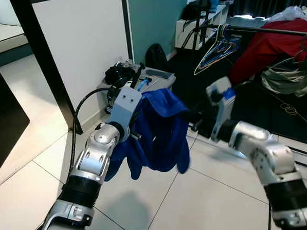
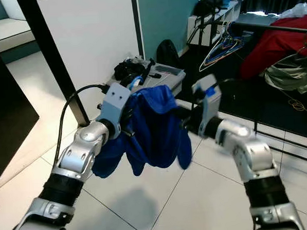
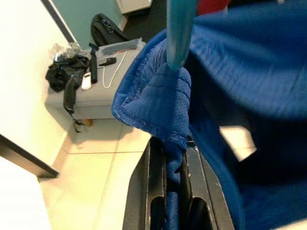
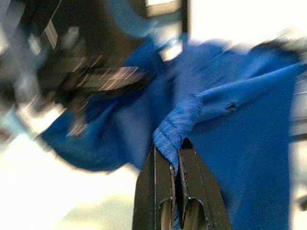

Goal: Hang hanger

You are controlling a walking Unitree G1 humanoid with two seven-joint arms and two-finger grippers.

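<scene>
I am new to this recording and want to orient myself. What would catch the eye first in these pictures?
A blue garment hangs in the middle, held up between both arms: the left gripper and the right gripper each pinch a fold of it. Behind, to the right, a dark rail carries empty hangers and a red cloth.

Plain royal-blue garment point(image 1: 162, 132) showing between silver arms; teal hanger point(image 3: 180, 31); black pincer fingers point(image 3: 156, 191); white tiled floor point(image 1: 199, 200).
</scene>
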